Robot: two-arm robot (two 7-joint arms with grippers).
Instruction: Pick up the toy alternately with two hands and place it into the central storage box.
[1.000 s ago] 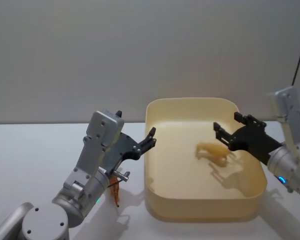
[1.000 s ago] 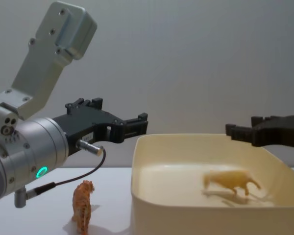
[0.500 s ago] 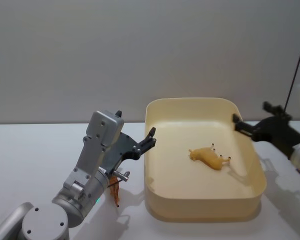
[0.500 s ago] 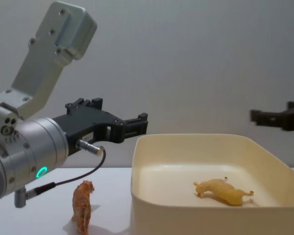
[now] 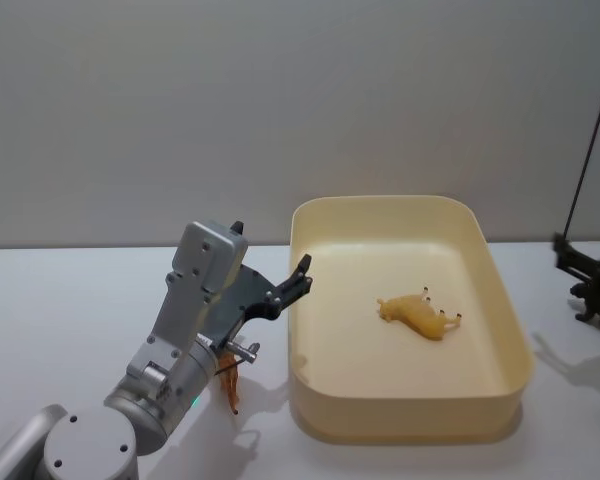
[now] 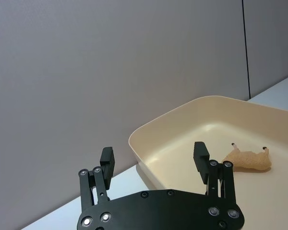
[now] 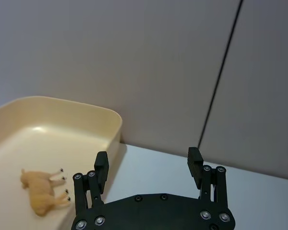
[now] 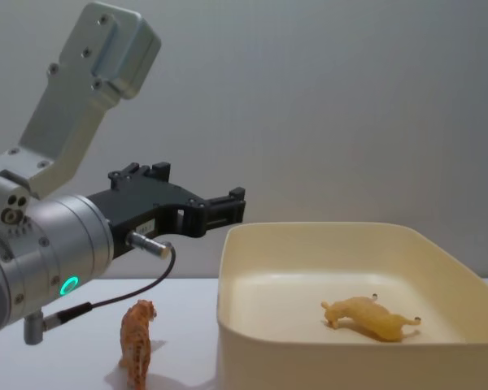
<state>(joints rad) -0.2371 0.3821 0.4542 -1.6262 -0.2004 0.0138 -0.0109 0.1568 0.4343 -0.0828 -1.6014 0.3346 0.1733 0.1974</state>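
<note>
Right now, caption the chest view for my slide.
Open left end effector aloft; tiger toy stands outside, yellow animal lies inside storage box.

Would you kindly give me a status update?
Left pincer open beside box; right pincer open, off right. Yellow toy lying in box. Tiger standing outside, left.

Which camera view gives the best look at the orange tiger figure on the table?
The chest view: the tiger figure stands there whole and unobstructed, on the table left of the storage box. In the head view, just a sliver of it peeks out beneath the left arm.
</note>
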